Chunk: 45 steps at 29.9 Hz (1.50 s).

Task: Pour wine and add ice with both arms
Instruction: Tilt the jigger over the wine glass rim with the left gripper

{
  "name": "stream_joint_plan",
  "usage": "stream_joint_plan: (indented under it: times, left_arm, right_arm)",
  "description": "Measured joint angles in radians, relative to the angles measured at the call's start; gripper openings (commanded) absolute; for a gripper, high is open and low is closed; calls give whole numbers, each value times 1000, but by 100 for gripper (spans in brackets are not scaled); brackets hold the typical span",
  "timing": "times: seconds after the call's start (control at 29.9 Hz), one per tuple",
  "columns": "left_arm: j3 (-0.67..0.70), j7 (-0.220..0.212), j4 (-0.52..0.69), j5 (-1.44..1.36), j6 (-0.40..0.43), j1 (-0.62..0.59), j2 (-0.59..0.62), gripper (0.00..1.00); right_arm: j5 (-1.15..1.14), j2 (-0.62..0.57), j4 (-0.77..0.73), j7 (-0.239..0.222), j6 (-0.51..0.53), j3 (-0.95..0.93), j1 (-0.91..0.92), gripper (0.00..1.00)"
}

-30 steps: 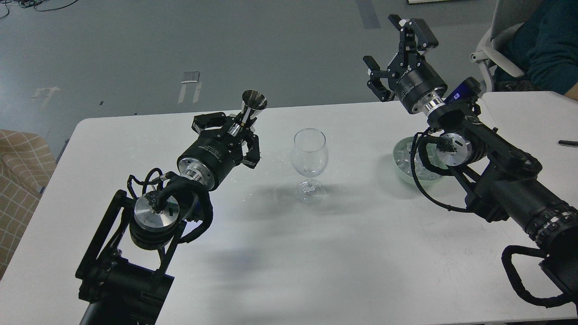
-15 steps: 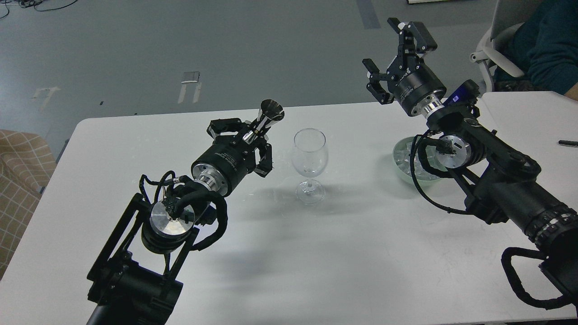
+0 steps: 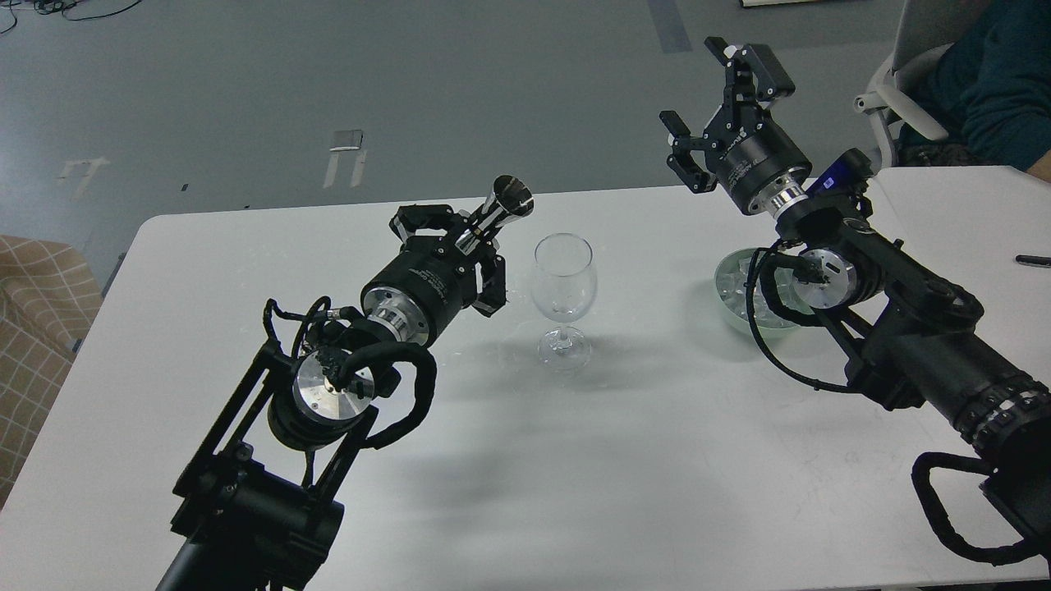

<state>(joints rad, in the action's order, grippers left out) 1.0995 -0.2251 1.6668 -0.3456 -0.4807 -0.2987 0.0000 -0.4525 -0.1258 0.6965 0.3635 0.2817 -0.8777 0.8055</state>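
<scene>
My left gripper (image 3: 468, 238) is shut on a shiny steel jigger (image 3: 499, 210) and holds it tilted to the right, its mouth just left of the rim of a clear stemmed glass (image 3: 562, 287). The glass stands upright at the table's middle. I cannot see any wine in the jigger or the glass. My right gripper (image 3: 716, 90) is open and empty, raised above the table's far edge. Below its wrist a pale bowl (image 3: 731, 287) holds clear ice cubes (image 3: 739, 275), partly hidden by the arm.
A white table (image 3: 575, 460) carries everything. A black pen (image 3: 1032, 260) lies at the far right. A person in a dark top (image 3: 985, 74) sits on a white chair at the top right. A checked cushion (image 3: 33, 328) is at the left.
My left gripper has moved right and toward the glass with the jigger, tilting it more to the right. My right gripper has hardly moved.
</scene>
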Motion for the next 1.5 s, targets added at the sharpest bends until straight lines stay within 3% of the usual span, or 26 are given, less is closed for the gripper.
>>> stream_joint_plan:
  times: [1.5]
  left_arm:
    - [-159,-5,-18,-281,-8,-34,0,0]
  right_arm:
    - [-1,1,3,0,0,-1,-16,100]
